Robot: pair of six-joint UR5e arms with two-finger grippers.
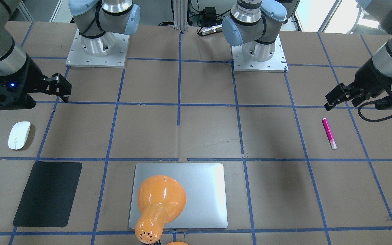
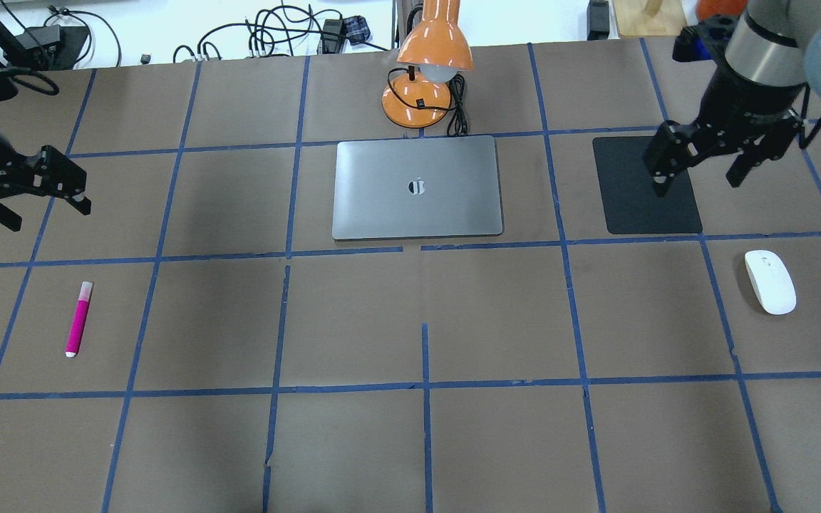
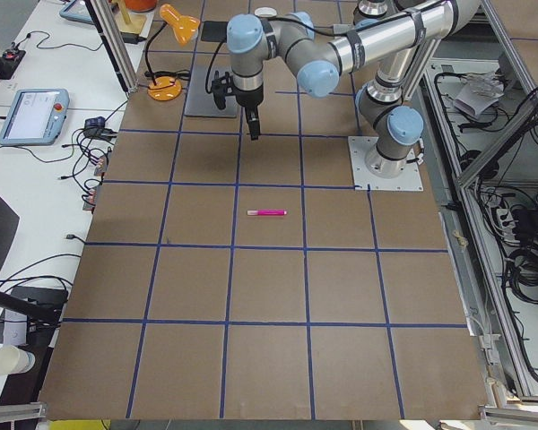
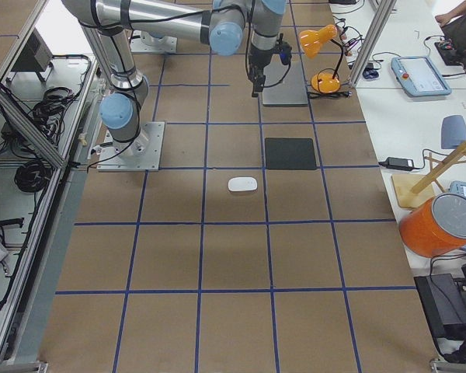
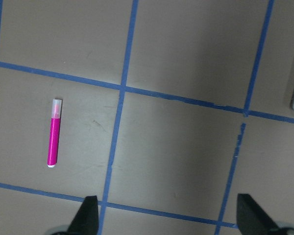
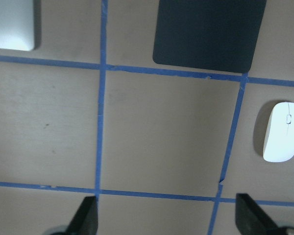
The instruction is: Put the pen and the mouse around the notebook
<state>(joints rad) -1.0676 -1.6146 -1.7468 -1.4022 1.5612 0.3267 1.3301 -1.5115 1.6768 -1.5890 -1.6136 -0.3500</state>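
The silver-grey notebook [image 2: 417,187] lies closed at the table's far middle. The magenta pen [image 2: 78,318] lies flat on the robot's left side; the left wrist view shows this pen [image 5: 54,133] on its own. My left gripper [image 2: 50,217] hovers open beyond the pen, holding nothing. The white mouse [image 2: 770,281] rests on the right side; the same mouse [image 6: 282,131] shows at the right edge of the right wrist view. My right gripper [image 2: 697,184] hangs open and empty above the black mat's edge, beyond the mouse.
A thin black mat [image 2: 631,206] lies right of the notebook. An orange desk lamp [image 2: 432,64] stands behind the notebook, its head leaning over the notebook's far edge. Blue tape lines grid the brown table. Cables run along the far edge.
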